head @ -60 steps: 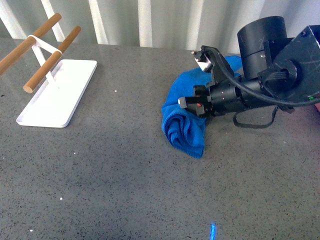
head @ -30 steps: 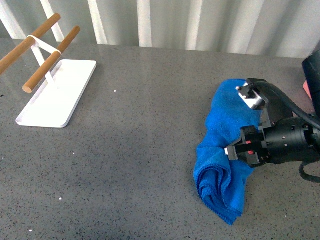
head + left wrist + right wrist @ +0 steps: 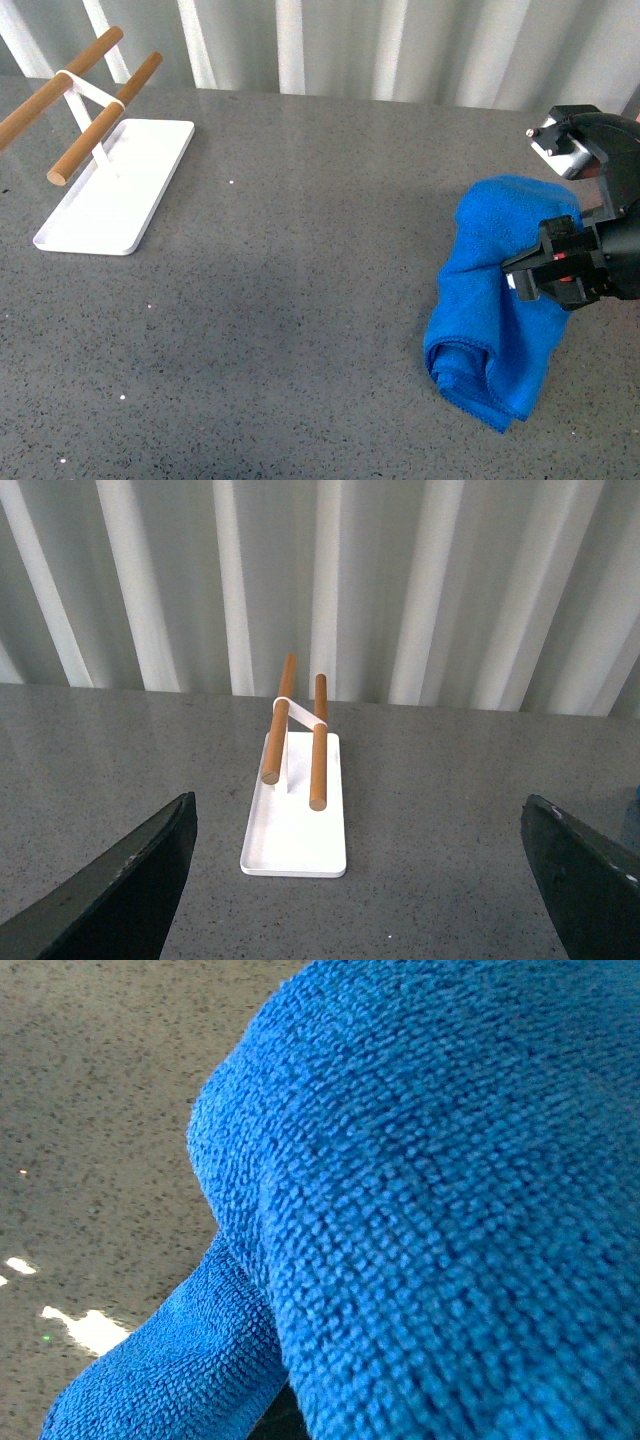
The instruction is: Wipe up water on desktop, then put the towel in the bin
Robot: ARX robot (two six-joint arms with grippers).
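At desktop (image 3: 300, 300) right edge, towel (image 3: 488, 310) in fingers (image 3: 545, 265)

Right arm: the black wrist housing comes into the front view at the right edge and points left. Right claw (image 3: 540, 210): one black finger sits above the other. Both are clamped on a thick bright blue terry towel (image 3: 495, 330), which is bunched between them and hangs below. Left claw (image 3: 358, 820): its two dark fingers (image 3: 120, 885) are spread wide apart and held above the dark grey speckled table (image 3: 480, 770).
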